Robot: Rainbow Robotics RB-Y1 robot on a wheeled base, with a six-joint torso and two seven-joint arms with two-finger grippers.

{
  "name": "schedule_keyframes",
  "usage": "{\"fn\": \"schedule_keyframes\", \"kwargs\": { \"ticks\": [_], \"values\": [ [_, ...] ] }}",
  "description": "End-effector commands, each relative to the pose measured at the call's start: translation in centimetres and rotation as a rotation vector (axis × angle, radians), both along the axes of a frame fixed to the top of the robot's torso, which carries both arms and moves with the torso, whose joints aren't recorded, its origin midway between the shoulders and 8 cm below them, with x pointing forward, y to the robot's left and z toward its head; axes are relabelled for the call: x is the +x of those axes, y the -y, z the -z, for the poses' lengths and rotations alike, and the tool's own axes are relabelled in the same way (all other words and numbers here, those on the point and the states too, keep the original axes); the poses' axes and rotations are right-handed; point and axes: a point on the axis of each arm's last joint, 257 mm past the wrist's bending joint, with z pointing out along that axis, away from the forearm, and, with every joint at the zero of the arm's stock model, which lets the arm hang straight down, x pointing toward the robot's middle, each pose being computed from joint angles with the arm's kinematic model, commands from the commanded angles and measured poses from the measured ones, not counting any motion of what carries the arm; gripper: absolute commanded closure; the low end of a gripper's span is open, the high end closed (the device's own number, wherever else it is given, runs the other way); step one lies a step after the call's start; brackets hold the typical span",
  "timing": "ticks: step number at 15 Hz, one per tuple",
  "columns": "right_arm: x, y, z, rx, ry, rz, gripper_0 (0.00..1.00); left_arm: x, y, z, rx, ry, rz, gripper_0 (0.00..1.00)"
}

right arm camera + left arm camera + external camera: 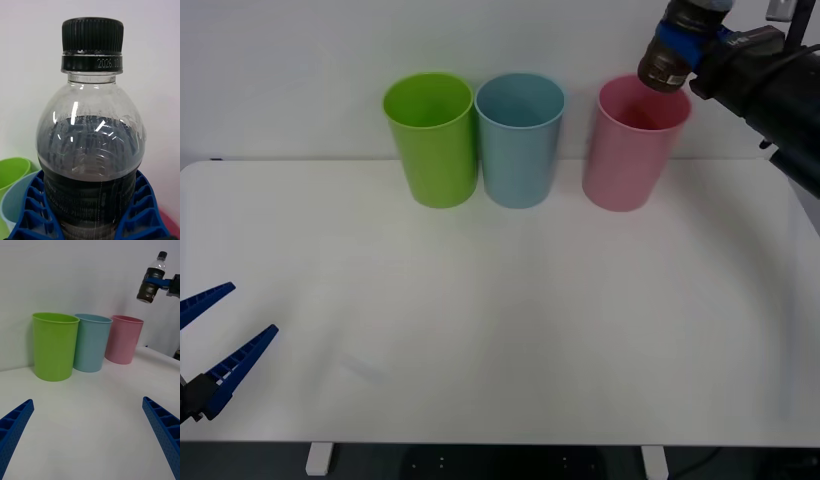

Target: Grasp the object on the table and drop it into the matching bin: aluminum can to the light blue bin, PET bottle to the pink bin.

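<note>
The left gripper (215, 350) sits at the near left corner of the table (510, 330), its blue fingers (15, 423) spread wide with nothing between them; it looks parked. Beyond its fingertips the white tabletop runs bare to a row of three bins along the far edge: a green bin (431, 138) on the left, the light blue bin (520, 138) just beside it, and the pink bin (633, 155) a little apart on the right.

The right gripper (677, 42) is up in the air at the far right, above the pink bin's rim. Its blue ribbed fingers (28, 210) are pinching the bottle (90, 150) around the labelled lower body, one finger on each side. The black cap (92, 35) and the clear shoulder stand out past the fingertips, with a dark label wrapping the body up to the shoulder. From the left wrist view the bottle (152, 279) hangs tilted, well clear of the table and higher than the bins, seemingly over or just past the pink one.

The step in hand looks like the carry to the drop, nearly done. The next move calls for the bottle's base to be centred over the pink bin's mouth, since it seems to sit near the far right rim. Then the fingers need only part to let it fall inside.
</note>
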Motion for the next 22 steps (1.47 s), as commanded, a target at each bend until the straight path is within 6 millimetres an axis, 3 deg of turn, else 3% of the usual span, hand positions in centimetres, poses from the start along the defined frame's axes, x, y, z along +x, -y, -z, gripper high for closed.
{"fn": "schedule_keyframes", "kwargs": {
  "ticks": [1,9,15,16,18,22],
  "values": [
    [2.0,0.7,0.7,-0.039,0.011,0.064,1.0,0.0,0.0,0.0,0.0,0.0,0.0,0.0],
    [7.6,1.7,2.8,-0.047,-0.052,0.197,1.0,0.0,0.0,0.0,0.0,0.0,0.0,0.0],
    [8.2,1.6,3.3,-0.067,-0.058,0.213,1.0,0.0,0.0,0.0,0.0,0.0,0.0,0.0],
    [8.2,1.5,3.4,-0.073,-0.055,0.211,0.94,0.0,0.0,0.0,0.0,0.0,0.0,0.0],
    [8.2,1.5,3.4,-0.081,-0.053,0.213,0.0,0.0,0.0,0.0,0.0,0.0,0.0,0.0],
    [8.1,1.2,3.4,-0.075,-0.05,0.208,0.0,0.0,0.0,0.0,0.0,0.0,0.0,0.0]
  ]
}}
